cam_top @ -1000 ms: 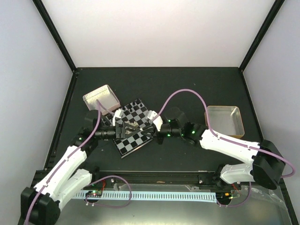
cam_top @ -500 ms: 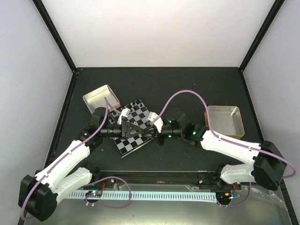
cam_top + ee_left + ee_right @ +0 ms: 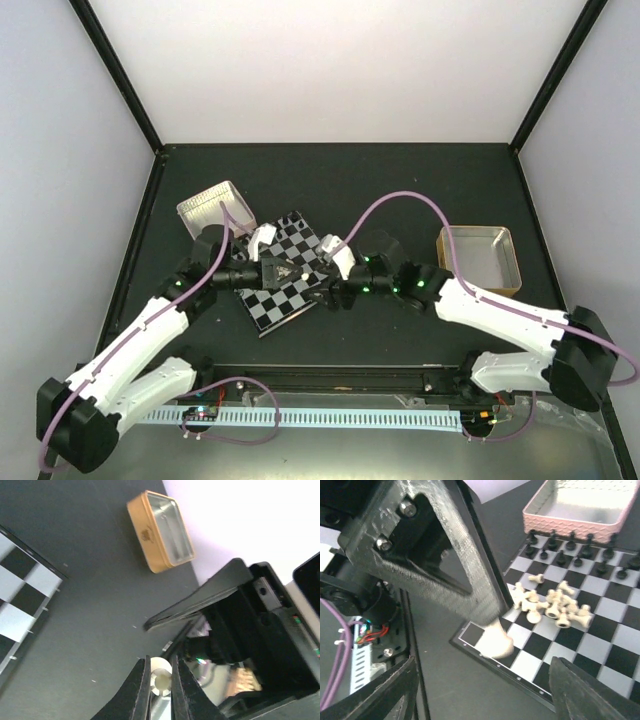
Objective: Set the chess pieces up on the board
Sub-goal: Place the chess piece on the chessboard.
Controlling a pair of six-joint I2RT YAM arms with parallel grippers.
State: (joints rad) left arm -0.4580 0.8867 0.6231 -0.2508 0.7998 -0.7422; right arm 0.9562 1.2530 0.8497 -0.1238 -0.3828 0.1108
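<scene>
The left gripper (image 3: 160,680) pinches one cream piece (image 3: 161,676) over the board (image 3: 600,650), toward the counter's left edge. The other cream pieces (image 3: 550,605) lie in a heap on it, not lined up yet. The right gripper (image 3: 326,287) is spread wide.

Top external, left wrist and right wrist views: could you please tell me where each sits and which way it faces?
Top external: above, behind the left arm and right arm, looking down at the board; both show.
Left wrist: on the left arm, facing the gold tin; left tool shut on a cream piece.
Right wrist: on the right arm, facing the board and pink tin; open right tool frames it.
Shared: both wrist views show that held piece.
</scene>
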